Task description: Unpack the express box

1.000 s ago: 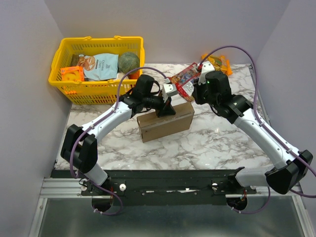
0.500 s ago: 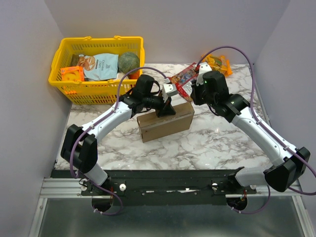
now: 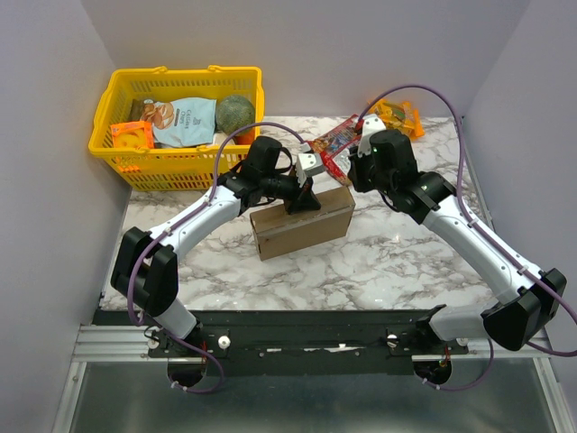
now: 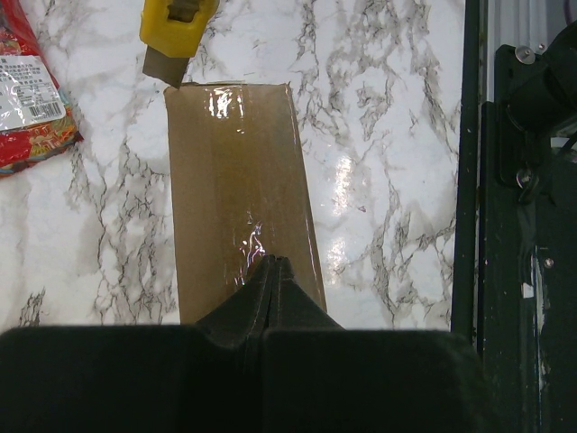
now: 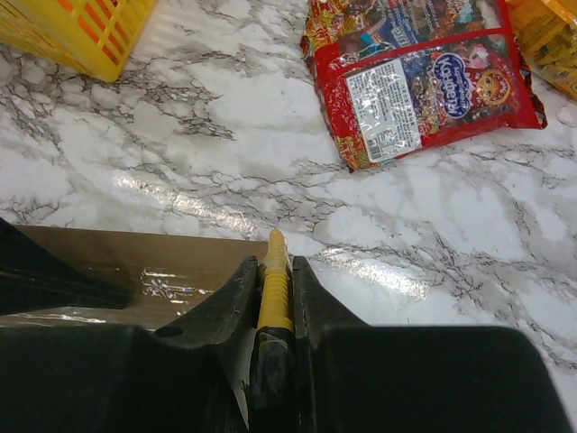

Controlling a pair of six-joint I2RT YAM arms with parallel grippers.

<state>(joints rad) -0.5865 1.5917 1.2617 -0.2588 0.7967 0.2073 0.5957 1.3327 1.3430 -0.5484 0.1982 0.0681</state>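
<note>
The express box (image 3: pixel 302 225) is a shut brown cardboard box lying on the marble table, with glossy clear tape along its top (image 4: pixel 234 180). My left gripper (image 3: pixel 302 197) is shut with nothing in it, and its tips (image 4: pixel 273 262) rest on the box's top near the middle. My right gripper (image 5: pixel 273 263) is shut on a yellow utility knife (image 5: pixel 275 271). In the left wrist view the knife's front end (image 4: pixel 176 36) sits at the box's far corner. In the top view the knife (image 3: pixel 310 164) is just behind the box's back edge.
A red snack packet (image 3: pixel 335 140) lies right behind the box, and an orange packet (image 3: pixel 397 113) lies at the back right. A yellow basket (image 3: pixel 176 167) holding several groceries stands at the back left. The black frame rail (image 4: pixel 523 225) runs along the table's near edge.
My right arm's wrist has shifted slightly left and back, while the knife stays at the box's far corner. The left arm and the box have not moved.
</note>
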